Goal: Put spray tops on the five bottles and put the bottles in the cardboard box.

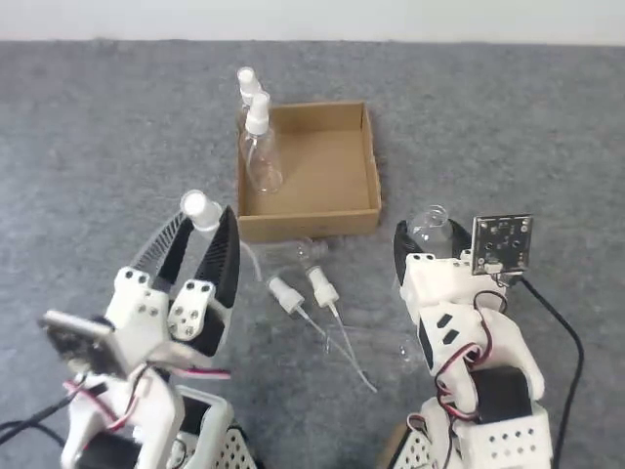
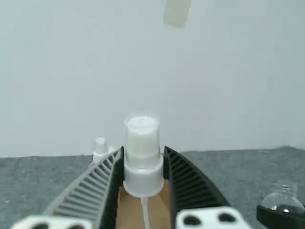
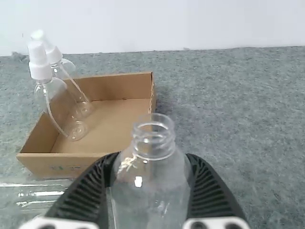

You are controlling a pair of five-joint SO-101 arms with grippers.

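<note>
Left tool point(image 1: 207, 217) grips the light, rigid spray top point(image 2: 141, 152) at its collar; right tool point(image 3: 151, 162) clamps the probably slippery, thin-walled bottle point(image 3: 150, 191) below its open neck.

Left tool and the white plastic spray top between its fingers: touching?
Touching. Left wrist view: the left tool's black ribbed fingers press both sides of the white plastic spray top, no gap visible.

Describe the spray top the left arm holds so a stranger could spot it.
Find the cardboard box on the grey carpet, then look just off its near left corner. There the left gripper is shut on a white spray top, held upright; the two other loose tops lie flat on the carpet.
</note>
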